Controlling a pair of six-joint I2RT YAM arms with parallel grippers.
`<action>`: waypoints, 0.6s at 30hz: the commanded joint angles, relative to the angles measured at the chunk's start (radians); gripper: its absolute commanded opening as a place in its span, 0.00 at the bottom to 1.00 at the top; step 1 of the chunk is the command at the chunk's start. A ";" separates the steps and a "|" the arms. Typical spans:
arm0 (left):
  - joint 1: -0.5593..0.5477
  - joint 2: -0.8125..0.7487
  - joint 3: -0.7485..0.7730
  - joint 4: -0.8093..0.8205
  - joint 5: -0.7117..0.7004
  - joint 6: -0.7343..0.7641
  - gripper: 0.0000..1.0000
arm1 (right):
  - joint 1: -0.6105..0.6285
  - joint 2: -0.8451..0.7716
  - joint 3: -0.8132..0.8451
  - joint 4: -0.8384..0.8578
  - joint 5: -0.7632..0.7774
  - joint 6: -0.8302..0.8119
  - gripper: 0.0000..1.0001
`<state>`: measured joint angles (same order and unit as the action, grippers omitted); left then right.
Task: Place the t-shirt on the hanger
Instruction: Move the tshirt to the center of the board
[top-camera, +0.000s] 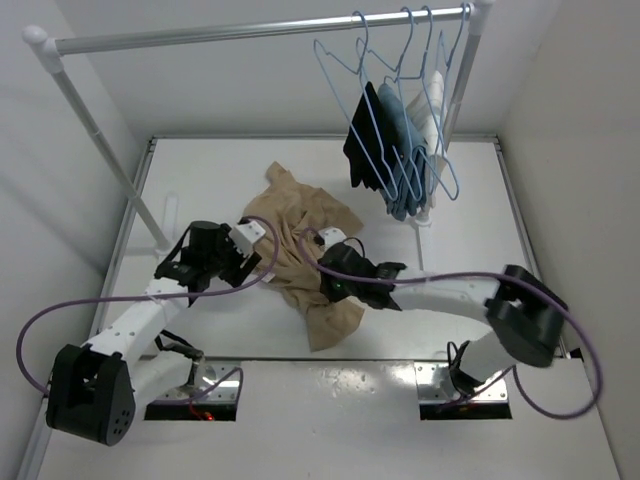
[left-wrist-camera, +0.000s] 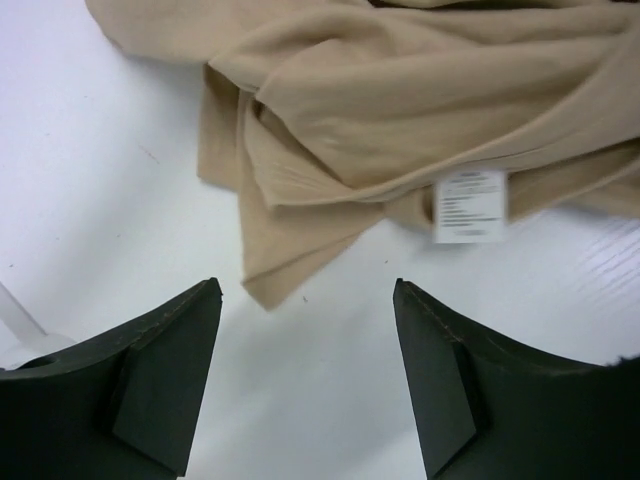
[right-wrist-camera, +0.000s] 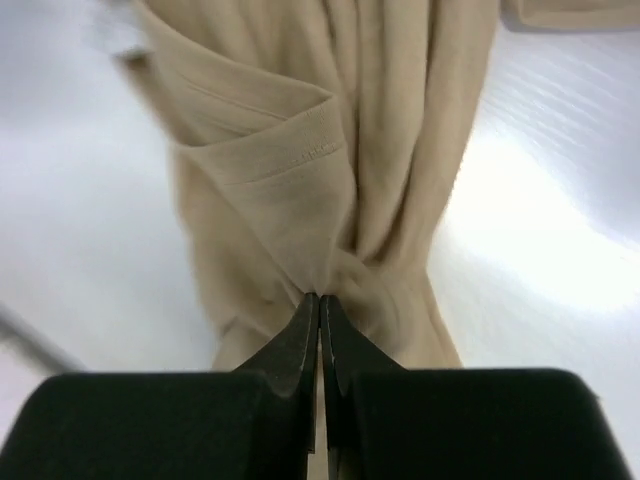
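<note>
Left wrist view: we saw the crumpled tan cotton t-shirt (left-wrist-camera: 400, 110) on the white worktop (left-wrist-camera: 90, 190), just ahead of the left gripper (left-wrist-camera: 308, 300), its jaws wide open and empty; the right gripper (right-wrist-camera: 320, 300) had its jaws pinched on the fabric.

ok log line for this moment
right gripper: shut on t-shirt | left gripper: open, beside t-shirt | t-shirt: crumpled on table | hanger: on rail

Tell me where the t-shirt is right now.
Top view: the t-shirt lies crumpled on the table, centre; the right gripper pinches a fold, and the open left gripper faces its left edge.
</note>
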<state>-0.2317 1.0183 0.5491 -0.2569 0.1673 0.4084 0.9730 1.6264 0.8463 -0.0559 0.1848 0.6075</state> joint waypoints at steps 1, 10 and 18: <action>-0.026 0.034 0.045 0.011 0.021 -0.029 0.75 | 0.015 -0.216 -0.116 -0.004 -0.001 0.044 0.00; -0.202 0.121 0.127 -0.027 0.086 0.093 0.81 | 0.015 -0.516 -0.271 -0.119 -0.019 0.100 0.00; -0.350 0.206 0.140 -0.019 0.127 0.360 0.83 | 0.015 -0.623 -0.289 -0.142 0.004 0.109 0.00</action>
<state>-0.5472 1.1919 0.6636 -0.2993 0.2733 0.6720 0.9848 1.0210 0.5556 -0.1928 0.1764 0.6971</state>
